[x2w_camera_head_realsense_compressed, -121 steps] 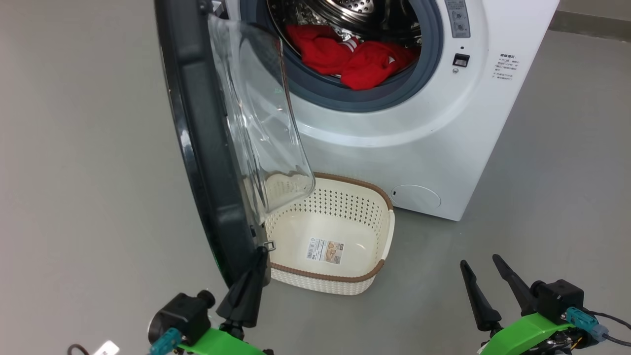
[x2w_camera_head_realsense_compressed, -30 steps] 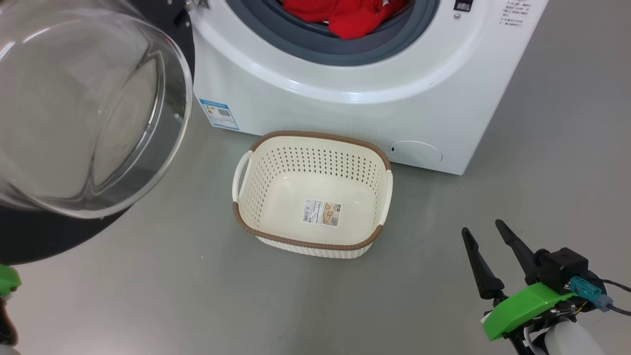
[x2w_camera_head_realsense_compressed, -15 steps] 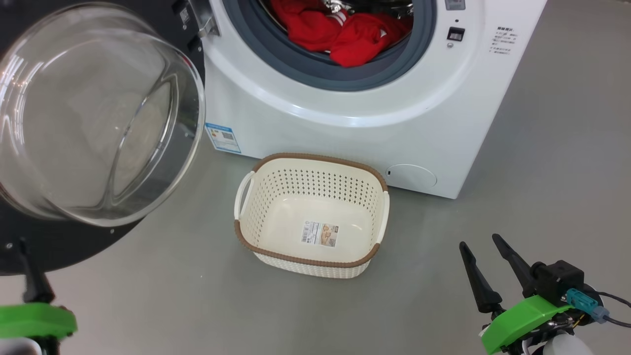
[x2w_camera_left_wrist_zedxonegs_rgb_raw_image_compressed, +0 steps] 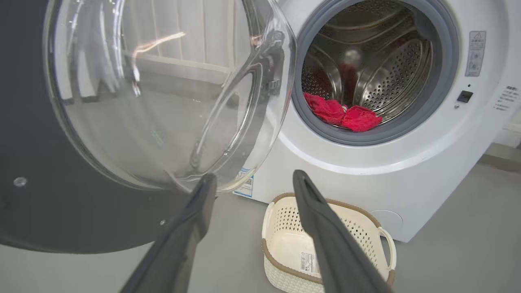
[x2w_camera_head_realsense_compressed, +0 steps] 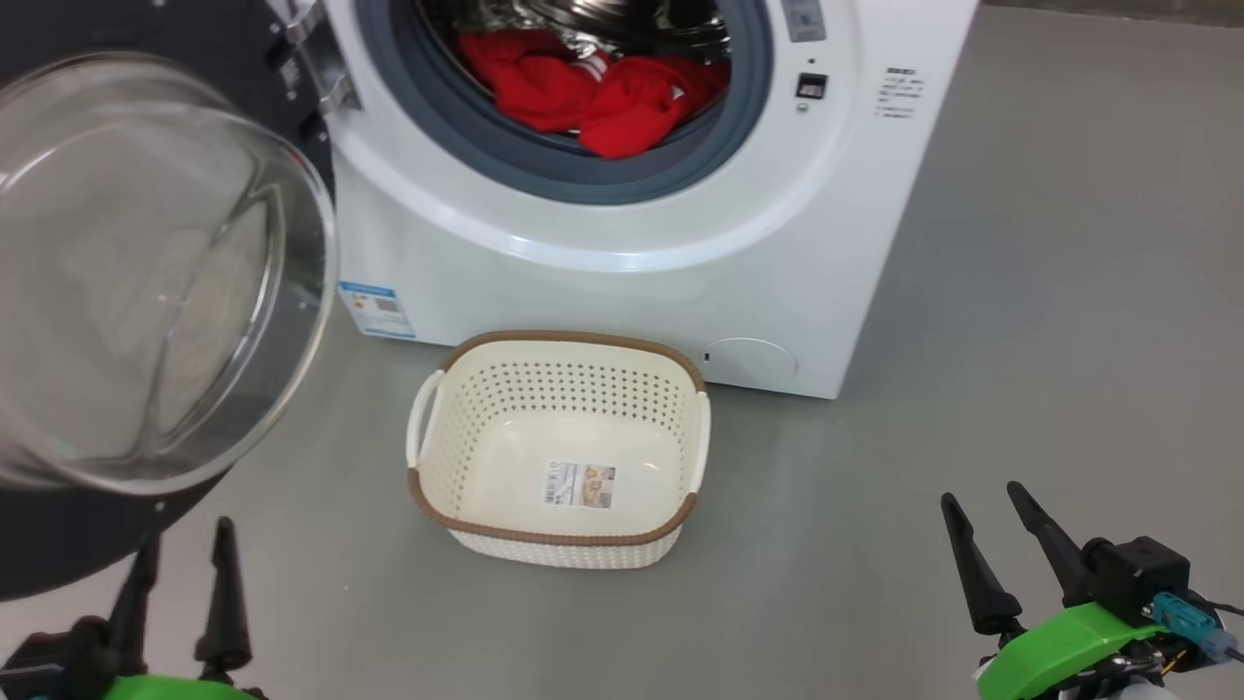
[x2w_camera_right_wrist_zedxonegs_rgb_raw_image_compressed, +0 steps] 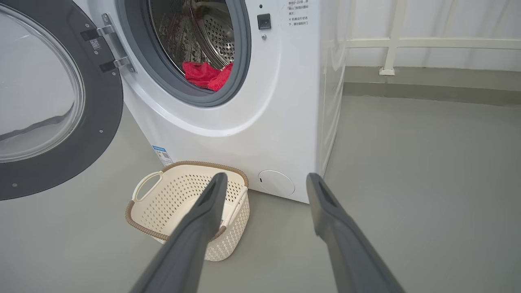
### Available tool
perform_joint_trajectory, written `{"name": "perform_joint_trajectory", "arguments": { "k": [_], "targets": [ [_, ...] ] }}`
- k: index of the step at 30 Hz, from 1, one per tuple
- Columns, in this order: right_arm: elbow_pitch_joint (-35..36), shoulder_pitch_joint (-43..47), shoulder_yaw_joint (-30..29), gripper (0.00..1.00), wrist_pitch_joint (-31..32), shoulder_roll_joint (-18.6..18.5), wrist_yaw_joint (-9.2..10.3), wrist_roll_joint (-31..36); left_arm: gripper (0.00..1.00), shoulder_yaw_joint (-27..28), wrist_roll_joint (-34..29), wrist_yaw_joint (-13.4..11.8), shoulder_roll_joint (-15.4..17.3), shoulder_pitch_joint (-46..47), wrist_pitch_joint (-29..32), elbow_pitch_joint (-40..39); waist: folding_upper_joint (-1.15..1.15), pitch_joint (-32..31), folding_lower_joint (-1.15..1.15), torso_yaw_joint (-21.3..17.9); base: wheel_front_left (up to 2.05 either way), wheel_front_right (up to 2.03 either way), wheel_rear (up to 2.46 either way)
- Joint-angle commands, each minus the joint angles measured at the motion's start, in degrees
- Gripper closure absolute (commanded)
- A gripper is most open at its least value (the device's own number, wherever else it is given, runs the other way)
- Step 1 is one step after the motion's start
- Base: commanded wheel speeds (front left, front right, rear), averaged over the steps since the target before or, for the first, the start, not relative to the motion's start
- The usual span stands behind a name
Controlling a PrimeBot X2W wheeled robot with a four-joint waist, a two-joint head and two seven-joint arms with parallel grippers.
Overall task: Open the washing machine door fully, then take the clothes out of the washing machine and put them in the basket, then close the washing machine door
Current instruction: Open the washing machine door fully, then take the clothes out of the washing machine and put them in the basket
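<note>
The washing machine (x2w_camera_head_realsense_compressed: 622, 292) (x2w_camera_left_wrist_zedxonegs_rgb_raw_image_compressed: 407, 171) (x2w_camera_right_wrist_zedxonegs_rgb_raw_image_compressed: 252, 134) stands white with its door (x2w_camera_head_realsense_compressed: 146, 282) (x2w_camera_left_wrist_zedxonegs_rgb_raw_image_compressed: 154, 93) (x2w_camera_right_wrist_zedxonegs_rgb_raw_image_compressed: 44, 97) swung wide to the left, glass bowl bulging out of a black rim. Red clothes (x2w_camera_head_realsense_compressed: 583, 87) (x2w_camera_left_wrist_zedxonegs_rgb_raw_image_compressed: 342, 116) (x2w_camera_right_wrist_zedxonegs_rgb_raw_image_compressed: 205, 75) lie at the front of the steel drum. The cream basket (x2w_camera_head_realsense_compressed: 559, 462) (x2w_camera_left_wrist_zedxonegs_rgb_raw_image_compressed: 325, 248) (x2w_camera_right_wrist_zedxonegs_rgb_raw_image_compressed: 187, 205) sits empty on the floor before the machine. My left gripper (x2w_camera_head_realsense_compressed: 185, 530) (x2w_camera_left_wrist_zedxonegs_rgb_raw_image_compressed: 252, 179) is open, just below the door's rim, holding nothing. My right gripper (x2w_camera_head_realsense_compressed: 982, 501) (x2w_camera_right_wrist_zedxonegs_rgb_raw_image_compressed: 264, 177) is open at the lower right, right of the basket.
Grey floor (x2w_camera_head_realsense_compressed: 1020, 321) spreads around the machine, widest on its right. A blue label (x2w_camera_head_realsense_compressed: 374, 309) is stuck low on the machine's front, and a round flap (x2w_camera_head_realsense_compressed: 748, 360) sits right of the basket. A wall with a white rail (x2w_camera_right_wrist_zedxonegs_rgb_raw_image_compressed: 407, 42) runs behind.
My left gripper has opened and come into the lower left, off the door. The head camera has shifted, so machine and basket sit further left. The door stays wide open.
</note>
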State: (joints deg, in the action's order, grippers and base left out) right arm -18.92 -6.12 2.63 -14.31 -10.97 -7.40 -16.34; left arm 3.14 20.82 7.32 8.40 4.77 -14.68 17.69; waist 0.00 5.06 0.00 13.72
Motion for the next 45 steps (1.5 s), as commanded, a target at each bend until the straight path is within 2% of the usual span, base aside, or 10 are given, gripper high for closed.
{"name": "perform_joint_trajectory", "arguments": {
  "k": [1, 7, 22, 30, 45],
  "targets": [
    [1.7, 0.0, 0.7, 0.0, -0.7, -0.5, -0.09, -0.2, 0.0, 0.8, 0.5, 0.2, 2.3, 0.5, -0.3, -2.1, 0.0, -0.3, 0.0, -2.0, 0.0, 0.0, 0.0],
    [2.4, 0.6, -0.8, 0.0, -0.7, -0.4, -0.09, -0.1, 0.0, -2.4, 2.4, 0.2, 2.5, -1.5, -0.3, -5.7, 0.0, -0.5, 0.0, -6.0, 0.0, 0.0, 0.0],
    [3.8, 0.9, -2.6, 0.0, -0.7, -0.1, -0.09, -0.1, 0.0, -4.6, 3.0, 0.2, 1.2, -4.1, -0.3, -9.9, 0.0, 0.0, 0.0, -13.1, 0.0, 0.0, 0.0],
    [3.8, 0.9, -2.8, 0.0, -0.7, 0.2, -0.09, 0.1, 0.0, -5.2, 3.4, 0.2, 1.5, -3.7, -0.3, -10.1, 0.0, 0.1, 0.0, -14.0, 0.0, 0.0, 0.0],
    [4.1, 0.5, -3.3, 0.0, -0.7, 0.2, -0.09, 0.3, 0.0, -5.1, 3.2, 0.2, 1.3, -3.4, -0.3, -10.7, 0.0, 0.2, 0.0, -12.8, 0.0, 0.0, 0.0]
  ]
}}
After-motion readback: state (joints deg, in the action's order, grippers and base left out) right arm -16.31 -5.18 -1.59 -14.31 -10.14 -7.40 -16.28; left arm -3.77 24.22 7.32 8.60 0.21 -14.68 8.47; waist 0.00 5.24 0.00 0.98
